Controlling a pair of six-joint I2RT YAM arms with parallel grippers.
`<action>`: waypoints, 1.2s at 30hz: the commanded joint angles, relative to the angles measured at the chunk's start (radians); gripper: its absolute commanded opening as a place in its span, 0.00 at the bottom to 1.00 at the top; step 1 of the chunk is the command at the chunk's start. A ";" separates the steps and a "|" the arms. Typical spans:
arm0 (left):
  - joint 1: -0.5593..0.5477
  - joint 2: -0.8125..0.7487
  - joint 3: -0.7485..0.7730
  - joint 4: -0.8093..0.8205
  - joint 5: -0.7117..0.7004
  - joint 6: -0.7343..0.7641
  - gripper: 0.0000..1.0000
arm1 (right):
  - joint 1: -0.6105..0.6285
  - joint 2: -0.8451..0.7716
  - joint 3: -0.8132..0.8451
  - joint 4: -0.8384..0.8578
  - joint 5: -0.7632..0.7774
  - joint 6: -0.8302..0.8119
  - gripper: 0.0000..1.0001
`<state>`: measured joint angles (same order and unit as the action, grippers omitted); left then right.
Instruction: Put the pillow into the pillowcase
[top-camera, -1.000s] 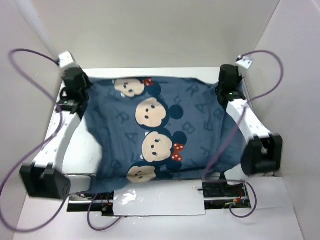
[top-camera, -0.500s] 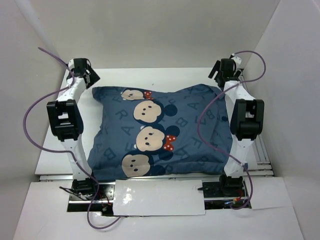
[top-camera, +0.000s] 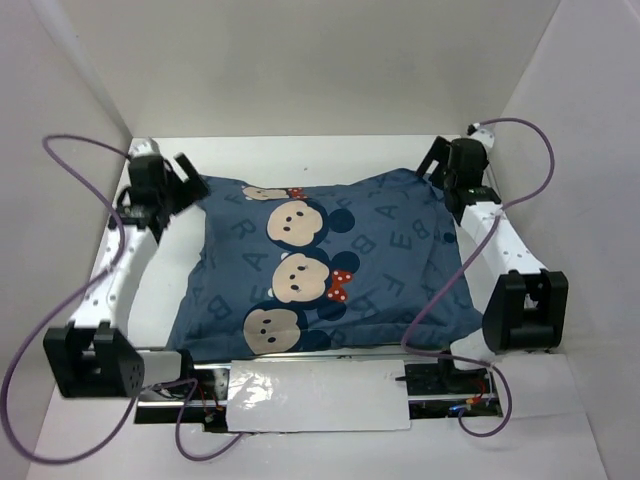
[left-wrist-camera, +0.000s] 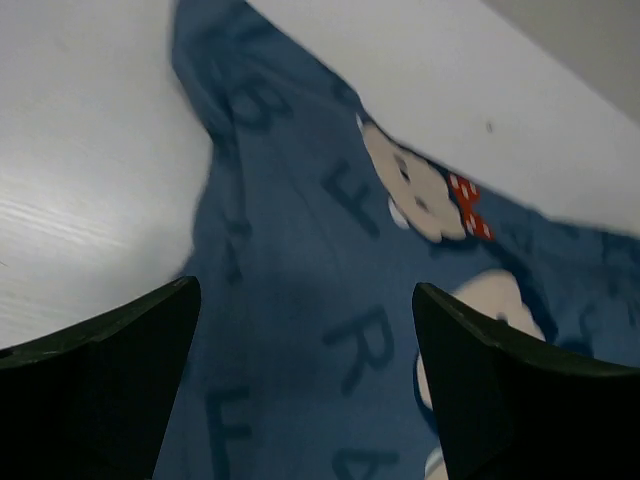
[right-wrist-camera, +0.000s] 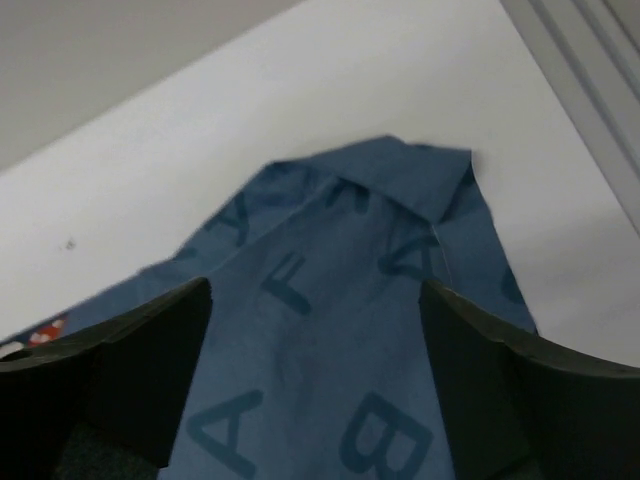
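The blue pillowcase (top-camera: 320, 265) with mouse faces and dark letters lies plump on the white table (top-camera: 330, 150). The pillow itself is hidden; no cream fabric shows in any view. My left gripper (top-camera: 192, 182) is open at the case's far left corner. In the left wrist view the left gripper (left-wrist-camera: 305, 385) has its fingers (left-wrist-camera: 100, 385) spread above the pillowcase (left-wrist-camera: 300, 250), pinching nothing. My right gripper (top-camera: 437, 172) is open at the far right corner. In the right wrist view the right gripper (right-wrist-camera: 315, 385) hangs over the folded corner of the pillowcase (right-wrist-camera: 400, 180), apart from it.
White walls close in the table on three sides. Purple cables (top-camera: 60, 170) loop out from both arms. A white sheet (top-camera: 320, 398) lies between the arm bases at the near edge. A metal rail (right-wrist-camera: 590, 70) runs along the table's right side.
Both grippers have opened and let go of the pillowcase's far corners. It has dropped from being held stretched and now lies on the table. Both arms have lowered at the corners.
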<state>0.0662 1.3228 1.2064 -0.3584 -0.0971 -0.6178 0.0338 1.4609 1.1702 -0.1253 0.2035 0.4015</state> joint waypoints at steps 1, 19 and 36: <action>-0.106 -0.120 -0.209 0.108 0.141 -0.019 1.00 | -0.011 0.055 -0.030 -0.069 -0.032 0.002 0.88; -0.358 -0.001 -0.337 0.140 -0.010 -0.051 1.00 | -0.057 0.717 0.397 0.002 0.101 0.180 0.43; -0.384 0.059 -0.098 -0.068 -0.153 -0.046 1.00 | -0.092 0.822 0.791 0.027 0.040 0.079 1.00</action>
<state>-0.3225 1.4067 1.0260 -0.3794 -0.2169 -0.6609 -0.0509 2.4458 2.0834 -0.1390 0.2897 0.5312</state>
